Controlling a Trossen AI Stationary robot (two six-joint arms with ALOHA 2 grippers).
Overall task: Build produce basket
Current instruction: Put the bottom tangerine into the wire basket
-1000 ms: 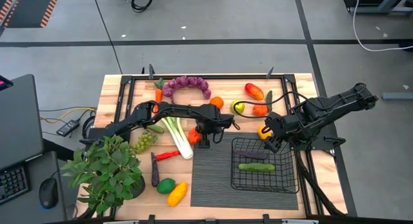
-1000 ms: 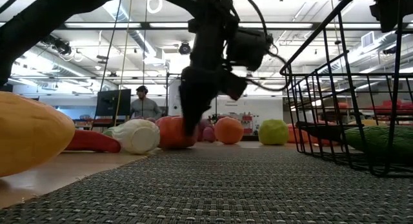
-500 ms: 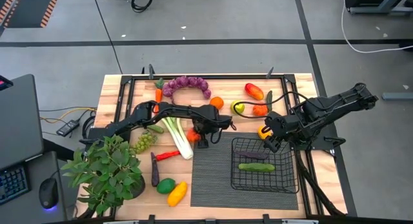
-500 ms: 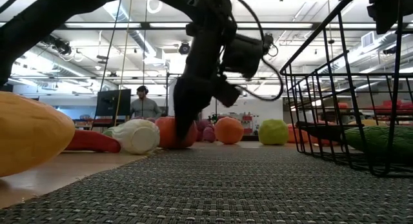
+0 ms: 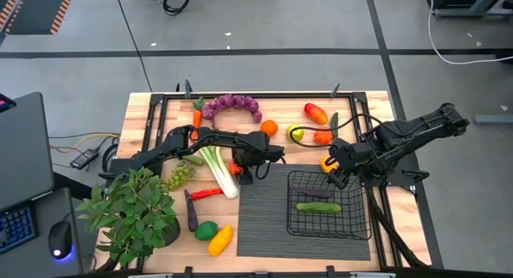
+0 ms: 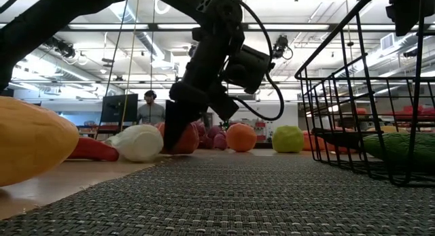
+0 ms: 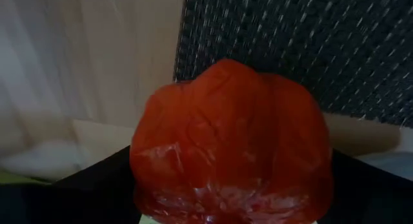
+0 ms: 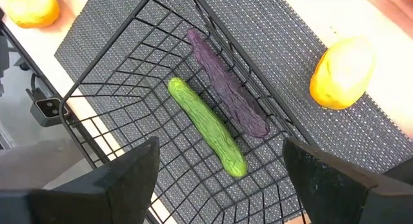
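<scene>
The basket sits lower right of centre in the high view, holding a green cucumber and a purple eggplant. The left gripper, at centre, straddles a red-orange, glossy, lumpy pepper, fingers spread, not yet clamped; the basket lies to its right. The right gripper hangs open over the basket's upper-left corner.

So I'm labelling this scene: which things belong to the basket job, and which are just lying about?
Job:
basket, holding cucumber and eggplant
red tomato at the left gripper
grapes, leek, orange

Lying about:
potted plant
ribbed mat
</scene>
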